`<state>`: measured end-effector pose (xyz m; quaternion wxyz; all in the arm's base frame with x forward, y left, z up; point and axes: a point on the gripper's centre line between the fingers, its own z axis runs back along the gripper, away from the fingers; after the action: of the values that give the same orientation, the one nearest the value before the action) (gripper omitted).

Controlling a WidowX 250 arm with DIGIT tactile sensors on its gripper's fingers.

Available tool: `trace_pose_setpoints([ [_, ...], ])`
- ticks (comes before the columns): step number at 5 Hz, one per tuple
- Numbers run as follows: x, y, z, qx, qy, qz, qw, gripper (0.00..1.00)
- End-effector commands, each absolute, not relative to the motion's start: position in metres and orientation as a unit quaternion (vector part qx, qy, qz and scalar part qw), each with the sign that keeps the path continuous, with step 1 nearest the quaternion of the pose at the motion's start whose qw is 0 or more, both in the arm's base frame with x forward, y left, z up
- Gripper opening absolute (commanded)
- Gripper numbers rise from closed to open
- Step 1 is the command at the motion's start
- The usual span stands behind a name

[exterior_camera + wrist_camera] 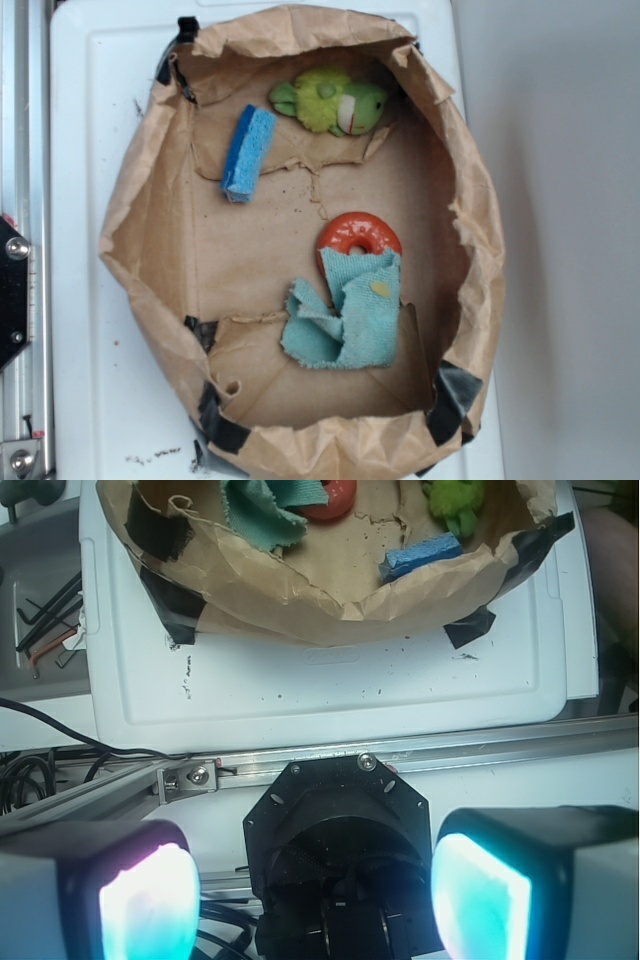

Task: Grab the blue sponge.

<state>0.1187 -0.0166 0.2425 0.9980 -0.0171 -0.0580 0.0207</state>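
Brown paper, crumpled and rolled down at the rim, forms a shallow bag (140,215) patched with black tape at several corners; it sits on a white plastic board (80,150). Four loose items are counted inside it: one blue sponge (248,152), one green plush toy (330,101), one red ring (360,236) and one teal cloth (345,315). In the exterior view the blue sponge is seen at the upper left of the bag floor, lying apart from everything else, with the plush toy to its right near the top wall. The red ring is noted near the centre, its lower edge covered by the teal cloth, on which one yellow spot is visible. No arm or gripper is seen in this view. In the wrist view the gripper (315,895) is shown well short of the bag, above a metal rail (420,752) at the board's edge, with its two glowing cyan pads (148,905) held wide apart and nothing between them. From here the sponge (420,556) is seen just inside the near paper wall, with the plush toy (455,502) beyond it, and the ring (330,498) and cloth (265,508) partly cut off at the top. Only the wrist view shows hex keys (45,620) on the grey surface to the left.
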Motion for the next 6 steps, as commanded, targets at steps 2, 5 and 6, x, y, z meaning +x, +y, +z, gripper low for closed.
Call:
trace_pose_setpoints([
  [2, 0.169, -0.013, 0.222, -0.021, -0.074, 0.092, 0.993, 1.00],
  [5, 0.254, 0.054, 0.163, -0.024, -0.128, 0.302, 0.944, 1.00],
  [6, 0.256, 0.076, 0.145, -0.013, -0.124, 0.358, 0.925, 1.00],
])
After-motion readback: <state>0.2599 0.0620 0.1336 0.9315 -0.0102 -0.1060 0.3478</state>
